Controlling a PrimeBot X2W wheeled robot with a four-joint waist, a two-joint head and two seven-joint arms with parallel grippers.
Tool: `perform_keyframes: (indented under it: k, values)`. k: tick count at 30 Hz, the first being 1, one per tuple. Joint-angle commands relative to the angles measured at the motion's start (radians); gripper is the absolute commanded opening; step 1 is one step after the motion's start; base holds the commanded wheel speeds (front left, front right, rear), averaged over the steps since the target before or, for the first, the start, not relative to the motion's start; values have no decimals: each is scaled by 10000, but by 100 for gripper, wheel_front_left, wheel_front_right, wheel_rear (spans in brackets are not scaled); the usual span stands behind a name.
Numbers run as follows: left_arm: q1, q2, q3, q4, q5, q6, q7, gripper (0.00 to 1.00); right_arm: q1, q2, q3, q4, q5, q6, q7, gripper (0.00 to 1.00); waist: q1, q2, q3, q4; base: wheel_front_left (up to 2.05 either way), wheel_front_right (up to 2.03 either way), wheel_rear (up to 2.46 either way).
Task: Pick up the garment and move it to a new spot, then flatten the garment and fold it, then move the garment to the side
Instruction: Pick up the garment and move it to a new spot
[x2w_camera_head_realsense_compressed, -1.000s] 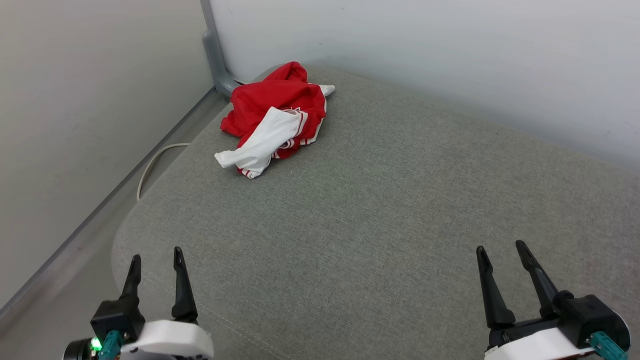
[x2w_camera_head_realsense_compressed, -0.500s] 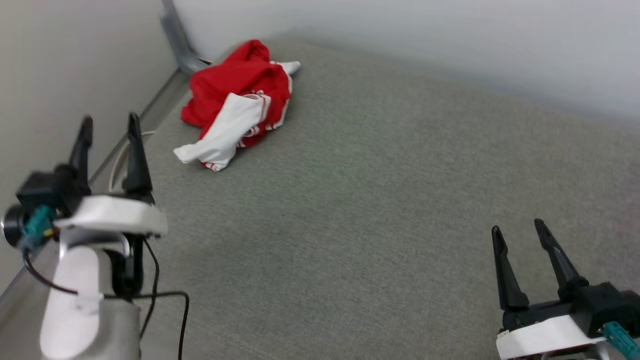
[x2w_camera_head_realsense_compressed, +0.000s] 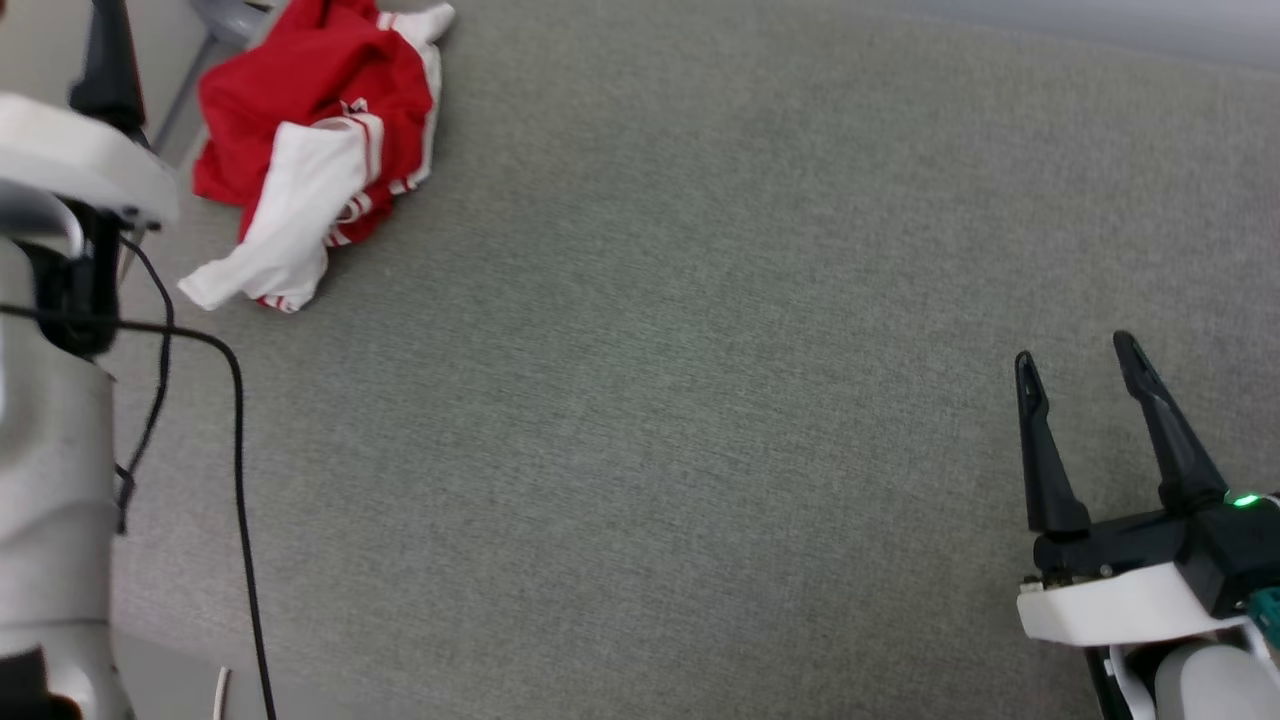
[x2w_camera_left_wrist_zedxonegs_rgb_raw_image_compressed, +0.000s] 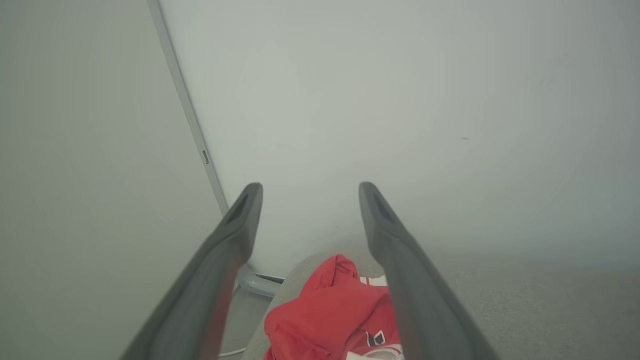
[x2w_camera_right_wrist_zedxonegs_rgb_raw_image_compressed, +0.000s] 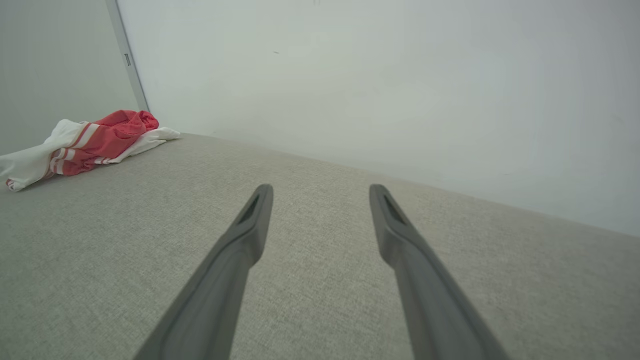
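Over the last second the left tool (x2w_camera_left_wrist_zedxonegs_rgb_raw_image_compressed: 310, 187) has swung up and forward toward the garment (x2w_camera_head_realsense_compressed: 310, 130), which is still crumpled in the far left corner of the grey cushion (x2w_camera_head_realsense_compressed: 700, 350) (the camera dipped, the shirt didn't move). Both it and the right tool (x2w_camera_head_realsense_compressed: 1075, 352), near the right edge, are spread wide and empty, so I'd guess the pickup's only just starting.

The garment (x2w_camera_head_realsense_compressed: 310, 150) is red with white, red-striped sleeves, on a grey cushion (x2w_camera_head_realsense_compressed: 700, 350).
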Motion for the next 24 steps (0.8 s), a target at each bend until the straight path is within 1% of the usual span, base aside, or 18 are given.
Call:
perform_keyframes:
  k: [1, 4, 8, 12, 14, 15, 19, 21, 24]
  values:
    - [-277, 127, -197, 138, -121, -10, 142, 100, -197, -86, -14, -95, -60, -7, -25, 100, -1, 0, 464, -340, 0, 0, 0]
    - [-1023, 599, -618, 596, -811, -8, 932, 100, -431, -165, -14, -239, -113, -7, -25, 100, -1, 0, 855, -524, 0, 0, 0]
    - [-1819, 1177, -1193, 1146, -1861, -8, 2506, 100, -659, -228, 1, -424, -170, -7, -24, 100, -1, 0, 1311, -805, 0, 0, 0]
    - [-2326, 1729, -1700, 1470, -3037, -9, 4396, 100, -806, -251, -16, -550, -218, -7, -24, 100, -1, 0, 1671, -1059, 0, 0, 0]
    - [-2499, 2026, -2019, 1496, -3453, -10, 5263, 100, -839, -255, -75, -579, -233, -7, -24, 100, -1, 0, 1842, -1166, 0, 0, 0]
    - [-2552, 2320, -2435, 1524, -4127, -10, 6474, 100, -908, -279, -125, -679, -249, -8, -24, 100, -1, 0, 2108, -1311, 0, 0, 0]
    - [-2415, 2575, -2835, 1611, -4998, -11, 7670, 100, -1039, -292, -160, -827, -270, -7, -24, 100, -1, 0, 2434, -1473, 0, 0, 0]
    - [-2290, 2743, -3147, 1702, -5141, -11, 8048, 100, -1065, -298, -148, -893, -278, -7, -24, 100, -1, 0, 2587, -1540, 0, 0, 0]
    - [-2172, 2776, -3561, 1947, -5319, -11, 8379, 100, -1158, -298, -142, -1005, -309, -7, -24, 100, -1, 0, 2793, -1608, 0, 0, 0]
